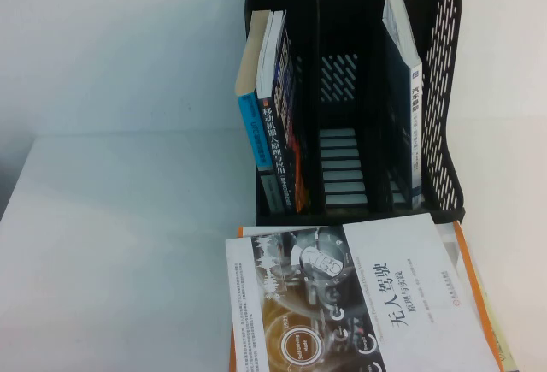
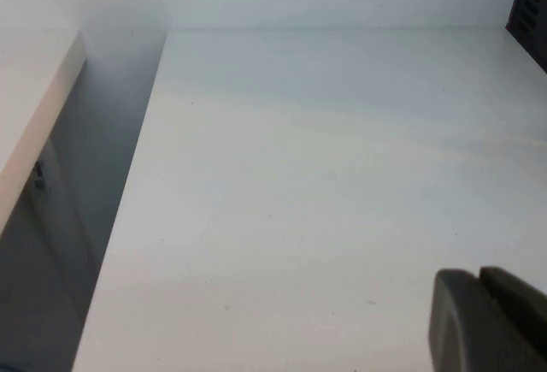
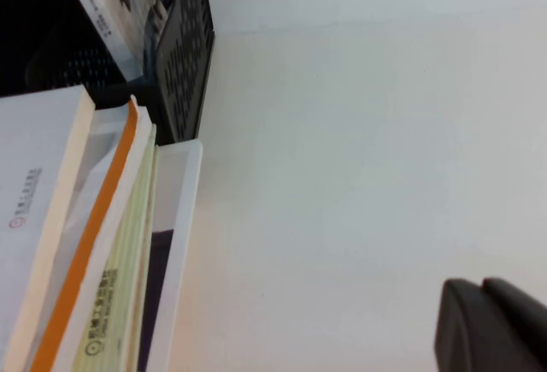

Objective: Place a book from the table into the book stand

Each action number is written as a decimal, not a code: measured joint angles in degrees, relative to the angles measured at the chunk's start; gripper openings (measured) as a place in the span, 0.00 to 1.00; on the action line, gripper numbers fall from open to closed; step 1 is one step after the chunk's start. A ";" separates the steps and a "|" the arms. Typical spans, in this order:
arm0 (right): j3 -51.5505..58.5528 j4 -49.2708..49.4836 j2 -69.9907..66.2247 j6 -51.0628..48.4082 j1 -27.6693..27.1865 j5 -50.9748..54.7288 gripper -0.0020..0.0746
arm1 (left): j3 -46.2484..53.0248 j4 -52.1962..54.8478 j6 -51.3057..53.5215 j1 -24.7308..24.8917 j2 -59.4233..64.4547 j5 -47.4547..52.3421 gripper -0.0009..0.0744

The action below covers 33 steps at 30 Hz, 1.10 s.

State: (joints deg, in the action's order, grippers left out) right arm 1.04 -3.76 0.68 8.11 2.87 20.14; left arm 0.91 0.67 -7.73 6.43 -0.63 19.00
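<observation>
The book [image 1: 359, 304] lies ungrasped on the bench [image 1: 120, 244]. The left end effector [image 2: 483, 321] and right end effector [image 3: 487, 325] hover apart from it, seemingly closed. Next, the right one must reach it.

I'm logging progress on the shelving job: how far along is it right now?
Not started. The book lies flat on top of the stack on the table, in front of the book stand, whose middle slot is empty. The left gripper is over bare table and the right gripper beside the stack; neither holds anything. Grasping, lifting and slotting all remain.
</observation>
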 joint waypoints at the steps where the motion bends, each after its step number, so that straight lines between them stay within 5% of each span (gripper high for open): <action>1: 0.00 0.00 0.00 0.00 0.00 0.00 0.02 | 0.00 0.00 0.00 0.00 0.00 0.00 0.01; 33: 0.00 0.00 0.00 0.00 0.00 0.00 0.02 | 0.00 1.08 1.01 0.00 0.00 0.00 0.01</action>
State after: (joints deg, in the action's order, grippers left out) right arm 1.04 -3.76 0.68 8.11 2.87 20.14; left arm 0.91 1.74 -6.72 6.43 -0.63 19.00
